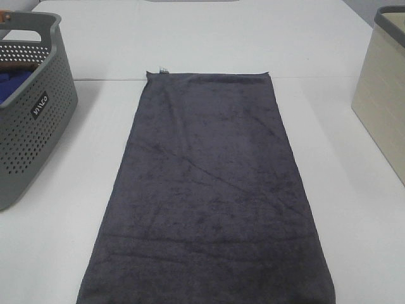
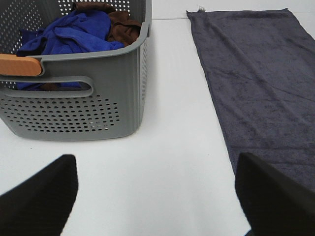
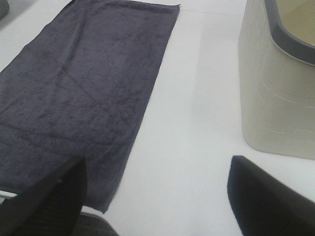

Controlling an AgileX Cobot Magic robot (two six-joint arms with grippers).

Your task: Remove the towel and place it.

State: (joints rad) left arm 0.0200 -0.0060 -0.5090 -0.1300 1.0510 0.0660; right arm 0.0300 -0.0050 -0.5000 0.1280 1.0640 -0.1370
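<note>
Item one, our left gripper (image 2: 156,196): jaws spread wide, nothing between them, its two dark fingers (image 2: 39,196) hanging over bare white table (image 2: 172,147). Item two, our right gripper (image 3: 157,196): likewise spread wide and empty, over the table just beside the towel's long edge, one finger (image 3: 47,204) overlapping the towel's near corner in the right wrist view; whether it touches the cloth we cannot tell. Neither gripper appears in the exterior high view. Item three, the towel (image 1: 209,190): dark charcoal-grey terry, rectangular, spread flat and lengthwise on the table, with faint diagonal creases across the nap and a small tag (image 1: 162,69) at one far corner; we take it as our landmark. Its near end runs out of the exterior high view. Item four, a grey perforated basket (image 1: 38,133): standing on the table on the left arm's side of the towel, near it but apart, with a strip of bare table between; it has a slot handle in its wall and an orange-brown grip (image 2: 19,65) on its rim. Item five, its contents: a crumpled blue cloth (image 2: 74,32) and a brown cloth (image 2: 123,24) behind it. Item six, a beige bin (image 1: 383,95) with a grey rim: on the right arm's side of the towel, well apart from it.
</note>
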